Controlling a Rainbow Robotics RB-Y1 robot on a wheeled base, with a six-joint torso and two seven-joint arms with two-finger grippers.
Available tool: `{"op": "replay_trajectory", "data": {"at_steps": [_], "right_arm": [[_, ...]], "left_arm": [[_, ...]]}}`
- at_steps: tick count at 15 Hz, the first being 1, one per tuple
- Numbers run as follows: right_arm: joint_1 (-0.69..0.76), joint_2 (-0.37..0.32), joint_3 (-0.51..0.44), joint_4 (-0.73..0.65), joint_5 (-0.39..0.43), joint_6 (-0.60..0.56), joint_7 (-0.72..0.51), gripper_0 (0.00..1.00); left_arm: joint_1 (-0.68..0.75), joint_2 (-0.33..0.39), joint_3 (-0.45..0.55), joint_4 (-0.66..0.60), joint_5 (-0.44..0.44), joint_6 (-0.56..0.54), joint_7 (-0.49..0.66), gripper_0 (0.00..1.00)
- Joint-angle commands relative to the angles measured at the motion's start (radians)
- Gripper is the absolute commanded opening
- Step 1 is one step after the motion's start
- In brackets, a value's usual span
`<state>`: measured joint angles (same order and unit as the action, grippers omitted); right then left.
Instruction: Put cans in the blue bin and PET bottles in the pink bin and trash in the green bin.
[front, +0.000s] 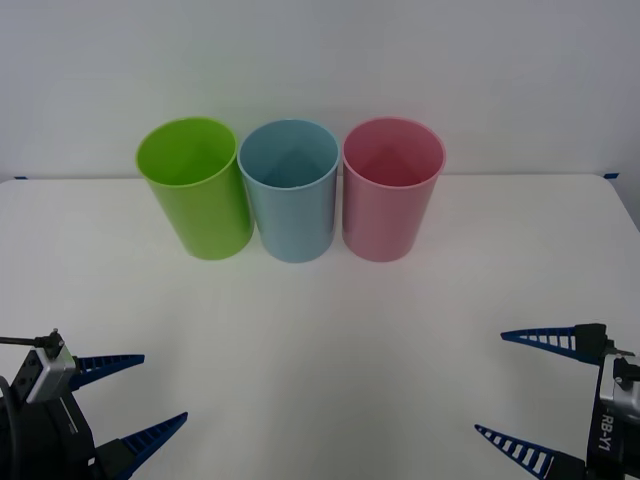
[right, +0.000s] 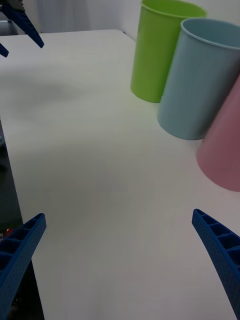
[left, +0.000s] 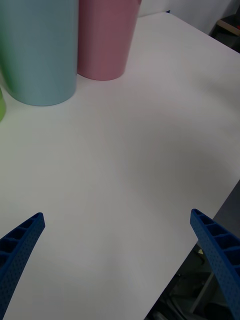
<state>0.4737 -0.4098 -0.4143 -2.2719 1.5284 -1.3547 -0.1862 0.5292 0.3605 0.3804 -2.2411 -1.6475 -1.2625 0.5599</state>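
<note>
Three tall bins stand in a row at the back of the white table (front: 320, 340): the green bin (front: 195, 195) on the left, the blue bin (front: 292, 200) in the middle, the pink bin (front: 390, 200) on the right. Each stands upright, and what I see of their insides holds nothing. My left gripper (front: 165, 386) hovers open at the near left, my right gripper (front: 490, 384) open at the near right, both holding nothing. The right wrist view shows the green bin (right: 160, 55), blue bin (right: 200, 85) and pink bin (right: 225, 145). Cans, PET bottles and trash are out of view.
The table's bare surface stretches between the grippers and the bins. A white wall rises right behind the bins. In the left wrist view the table's edge (left: 220, 210) runs close to my left gripper (left: 116, 214), with the floor beyond.
</note>
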Motion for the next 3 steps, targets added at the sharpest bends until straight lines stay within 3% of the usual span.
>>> {"op": "replay_trajectory", "data": {"at_steps": [1,3], "right_arm": [[0.010,0.000,0.003,-0.008,0.003,0.000,-0.010,1.00],[0.010,0.000,0.003,-0.008,0.003,0.000,-0.010,1.00]], "left_arm": [[0.000,0.000,0.000,0.000,0.000,0.000,0.000,1.00],[0.000,0.000,0.000,0.000,0.000,0.000,0.000,1.00]]}}
